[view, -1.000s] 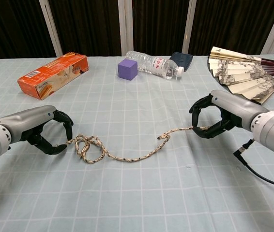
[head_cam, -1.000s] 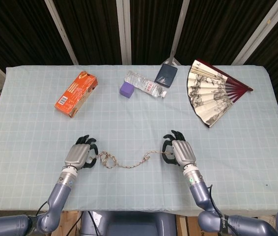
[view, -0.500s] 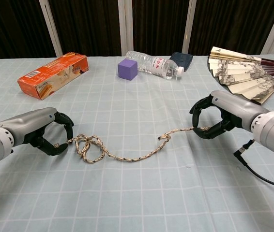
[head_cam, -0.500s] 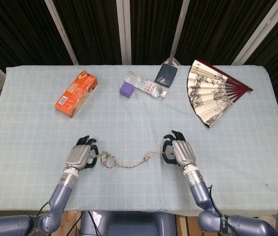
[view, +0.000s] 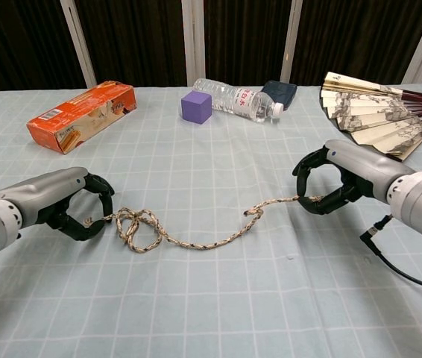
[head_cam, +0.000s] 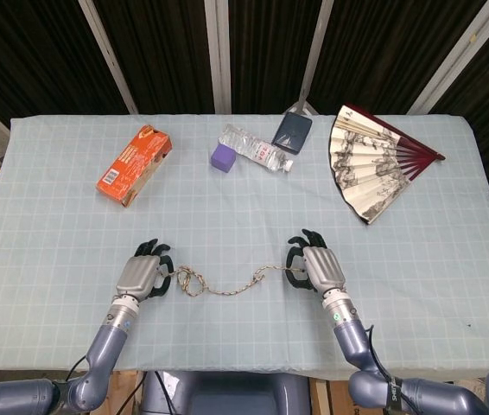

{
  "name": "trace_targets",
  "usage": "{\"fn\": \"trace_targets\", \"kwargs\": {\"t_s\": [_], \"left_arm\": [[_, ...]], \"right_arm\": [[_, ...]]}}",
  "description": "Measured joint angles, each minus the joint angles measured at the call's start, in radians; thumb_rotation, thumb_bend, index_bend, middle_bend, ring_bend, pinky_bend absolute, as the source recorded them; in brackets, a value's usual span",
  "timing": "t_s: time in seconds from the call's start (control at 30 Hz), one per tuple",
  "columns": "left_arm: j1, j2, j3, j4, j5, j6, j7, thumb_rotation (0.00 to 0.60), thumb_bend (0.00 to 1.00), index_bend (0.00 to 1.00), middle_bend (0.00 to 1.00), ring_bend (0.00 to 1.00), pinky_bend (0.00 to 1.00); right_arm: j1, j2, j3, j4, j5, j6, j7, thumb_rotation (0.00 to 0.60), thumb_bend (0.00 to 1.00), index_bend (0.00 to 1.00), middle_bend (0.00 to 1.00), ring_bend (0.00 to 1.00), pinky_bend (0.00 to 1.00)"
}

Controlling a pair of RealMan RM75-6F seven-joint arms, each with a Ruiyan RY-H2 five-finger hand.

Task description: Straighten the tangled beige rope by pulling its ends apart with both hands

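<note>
The beige rope (head_cam: 227, 286) (view: 196, 240) lies on the checked tablecloth near the front edge, with a looped tangle (view: 138, 227) toward its left end and a small kink (view: 254, 211) right of the middle. My left hand (head_cam: 143, 273) (view: 62, 202) pinches the left end, fingers curled around it. The right end sits in the curled fingers of my right hand (head_cam: 314, 266) (view: 338, 177). The rope sags loosely on the cloth between the two hands.
Along the back of the table are an orange box (head_cam: 134, 163), a purple cube (head_cam: 222, 156), a lying water bottle (head_cam: 257, 150), a dark pouch (head_cam: 292, 130) and an open paper fan (head_cam: 372, 161). A black cable (view: 405, 268) runs from my right wrist.
My left hand has shifted slightly right, hardly moving the rope's left end with it. The tangle and the right hand look unchanged.
</note>
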Motion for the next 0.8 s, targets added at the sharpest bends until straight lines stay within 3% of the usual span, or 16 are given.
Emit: {"fn": "trace_targets", "kwargs": {"t_s": [0.8], "left_arm": [[0.001, 0.032, -0.003, -0.003, 0.008, 0.015, -0.008, 0.600, 0.62, 0.54, 0.18, 0.00, 0.00]], "right_arm": [[-0.005, 0.012, -0.002, -0.003, -0.001, 0.005, 0.001, 0.600, 0.48, 0.66, 0.26, 0.00, 0.00]]}}
